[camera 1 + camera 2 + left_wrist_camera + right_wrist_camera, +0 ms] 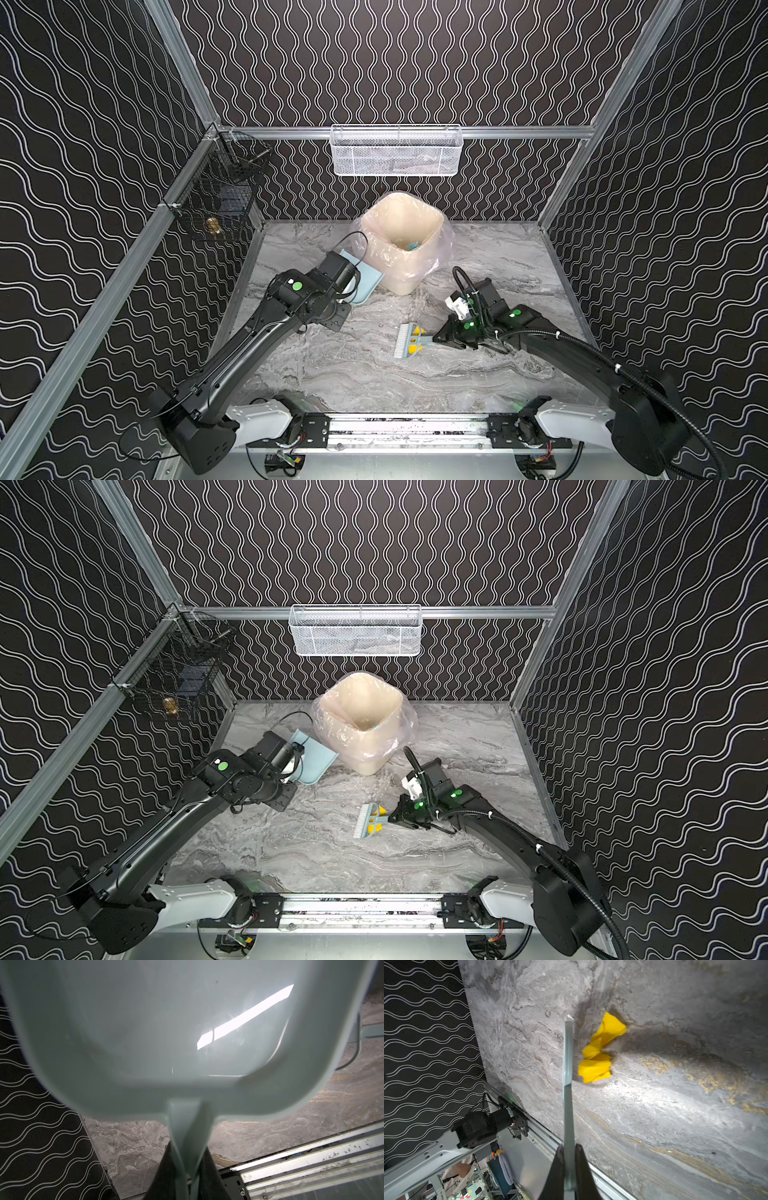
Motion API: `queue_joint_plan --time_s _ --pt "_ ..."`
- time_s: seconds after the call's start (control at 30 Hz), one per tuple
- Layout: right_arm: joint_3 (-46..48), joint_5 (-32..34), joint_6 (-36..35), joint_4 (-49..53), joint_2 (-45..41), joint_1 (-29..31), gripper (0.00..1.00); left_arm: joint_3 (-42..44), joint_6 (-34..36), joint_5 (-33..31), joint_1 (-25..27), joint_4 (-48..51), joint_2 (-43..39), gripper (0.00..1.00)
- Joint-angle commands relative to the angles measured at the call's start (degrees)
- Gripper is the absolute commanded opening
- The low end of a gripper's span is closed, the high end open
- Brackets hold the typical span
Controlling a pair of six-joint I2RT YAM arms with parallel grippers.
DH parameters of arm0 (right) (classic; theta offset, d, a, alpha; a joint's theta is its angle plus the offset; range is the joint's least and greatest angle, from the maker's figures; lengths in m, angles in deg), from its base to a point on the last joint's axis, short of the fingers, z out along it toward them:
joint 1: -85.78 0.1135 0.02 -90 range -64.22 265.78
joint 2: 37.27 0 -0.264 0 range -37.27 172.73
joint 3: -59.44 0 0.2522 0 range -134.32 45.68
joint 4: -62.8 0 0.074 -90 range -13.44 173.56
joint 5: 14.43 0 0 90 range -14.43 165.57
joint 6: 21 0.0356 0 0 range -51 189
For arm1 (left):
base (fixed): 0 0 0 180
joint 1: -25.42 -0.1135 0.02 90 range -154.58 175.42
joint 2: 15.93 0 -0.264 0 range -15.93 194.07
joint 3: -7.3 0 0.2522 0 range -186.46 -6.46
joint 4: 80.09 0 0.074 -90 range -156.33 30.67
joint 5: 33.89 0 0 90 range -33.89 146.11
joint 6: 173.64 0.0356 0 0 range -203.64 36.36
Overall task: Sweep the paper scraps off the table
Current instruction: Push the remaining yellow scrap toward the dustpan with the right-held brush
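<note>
Two yellow paper scraps (417, 331) (602, 1047) lie on the marble table (374, 382), tight against the head of the pale blue brush (409, 341) (368, 821). My right gripper (436, 338) (569, 1159) is shut on the brush handle, low over the table right of centre. My left gripper (187, 1167) is shut on the handle of the pale blue dustpan (366, 277) (145, 1032), held just left of the bin. The pan's inside looks bare. In both top views the left jaws are hidden under the wrist.
A cream bin (432, 232) with a clear liner stands at the back centre, with a light blue bit (412, 246) inside. A white mesh basket (397, 151) hangs on the back wall. A black wire basket (220, 187) hangs at the back left corner.
</note>
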Motion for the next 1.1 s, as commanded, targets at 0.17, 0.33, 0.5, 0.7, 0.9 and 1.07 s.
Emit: queue_joint_plan --time_s 0.17,0.33,0.5,0.7,0.9,1.07 --pt "-6.1 -1.6 -4.4 5.5 5.3 -0.1 0.0 3.8 -5.8 2.0 4.9 -1.2 -0.4 0.0" --pt "-6.0 1.5 -10.4 11.2 8.2 -2.3 0.0 6.9 -8.3 4.0 8.0 -1.6 -0.4 0.0" --pt "-5.6 3.9 -14.5 16.7 6.8 -6.4 0.0 10.1 -10.9 6.4 12.9 -3.2 1.7 0.0" --pt "-7.1 5.2 -19.2 23.4 6.1 -10.6 0.0 13.3 -13.0 8.8 17.9 -7.0 5.5 0.0" --pt "-15.9 5.5 -22.4 30.7 4.6 -13.5 0.0 14.2 -14.3 11.2 21.3 -9.6 9.9 0.0" --pt "-22.0 9.1 -25.3 34.9 6.2 -15.6 0.0 15.0 -15.2 11.3 23.9 -13.2 13.1 0.0"
